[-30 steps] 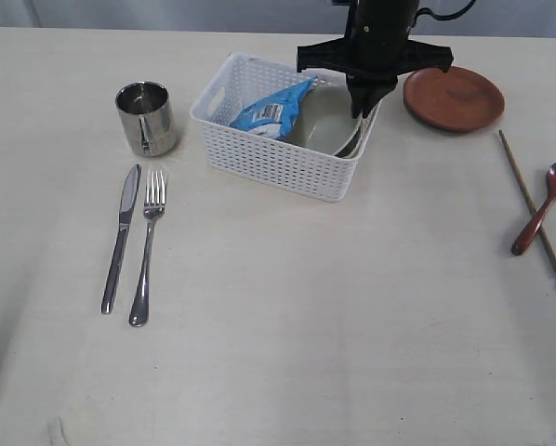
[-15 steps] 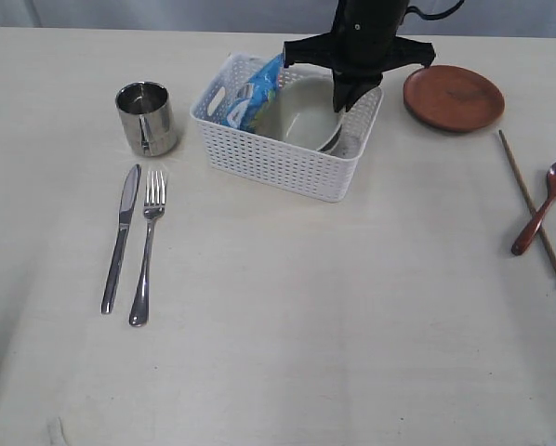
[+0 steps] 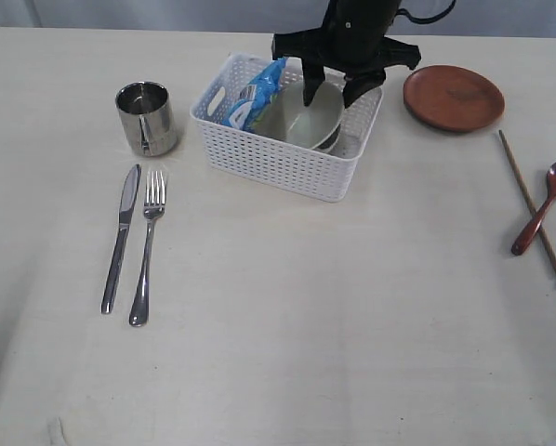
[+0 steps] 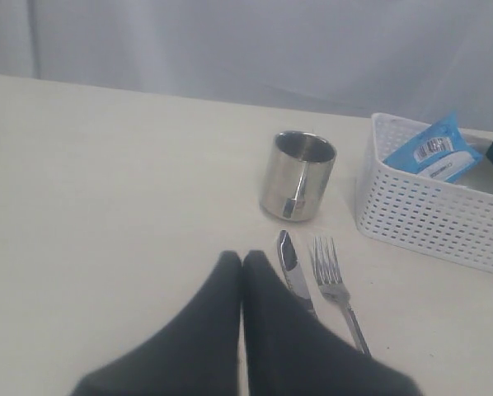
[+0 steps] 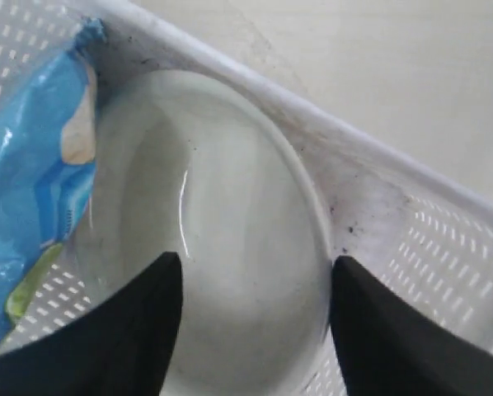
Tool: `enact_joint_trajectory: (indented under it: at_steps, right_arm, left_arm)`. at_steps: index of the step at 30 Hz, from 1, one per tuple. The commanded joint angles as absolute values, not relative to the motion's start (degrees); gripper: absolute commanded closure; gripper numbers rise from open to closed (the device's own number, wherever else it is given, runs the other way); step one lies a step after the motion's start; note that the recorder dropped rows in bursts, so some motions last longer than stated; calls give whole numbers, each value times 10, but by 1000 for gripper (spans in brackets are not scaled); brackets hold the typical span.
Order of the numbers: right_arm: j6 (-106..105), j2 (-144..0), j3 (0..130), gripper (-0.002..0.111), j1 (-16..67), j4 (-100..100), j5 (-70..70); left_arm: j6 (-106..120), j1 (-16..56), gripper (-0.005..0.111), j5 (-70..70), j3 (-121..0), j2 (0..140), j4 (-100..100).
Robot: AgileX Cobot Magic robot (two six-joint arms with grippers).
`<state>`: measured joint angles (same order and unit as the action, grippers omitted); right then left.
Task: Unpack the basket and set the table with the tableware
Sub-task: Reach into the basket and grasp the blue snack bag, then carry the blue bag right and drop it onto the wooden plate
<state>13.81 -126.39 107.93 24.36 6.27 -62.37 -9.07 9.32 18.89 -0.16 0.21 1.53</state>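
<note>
Bowl [image 3: 308, 119] tilted in basket [image 3: 278, 163], right end effector [image 3: 330, 96] open directly over it

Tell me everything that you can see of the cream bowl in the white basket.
The bowl is round, plain and pale cream, with a smooth glossy surface that looks like glazed ceramic. It is empty. It sits tilted, not flat, inside the basket, at the end nearer the wooden plate. The blue snack packet beside it seems to touch its rim. The open right gripper hangs over it, one finger on each side of its rim; whether they touch it is unclear.
</note>
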Motion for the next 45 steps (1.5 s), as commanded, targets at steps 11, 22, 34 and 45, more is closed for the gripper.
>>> enact_joint_trajectory:
  at_steps: [11, 22, 34, 45]
  right_arm:
    - [127, -1222, 1146, 56, 241, 171, -630]
    - [126, -1296, 1146, 49, 241, 250, -625]
    - [94, -1313, 1146, 108, 241, 278, -598]
    - [44, -1195, 1146, 108, 188, 277, -598]
  left_arm:
    - [-90, 93, 107, 183, 0, 0, 15]
    - [-90, 93, 107, 183, 0, 0, 15]
    - [-90, 93, 107, 183, 0, 0, 15]
    - [-90, 93, 107, 183, 0, 0, 15]
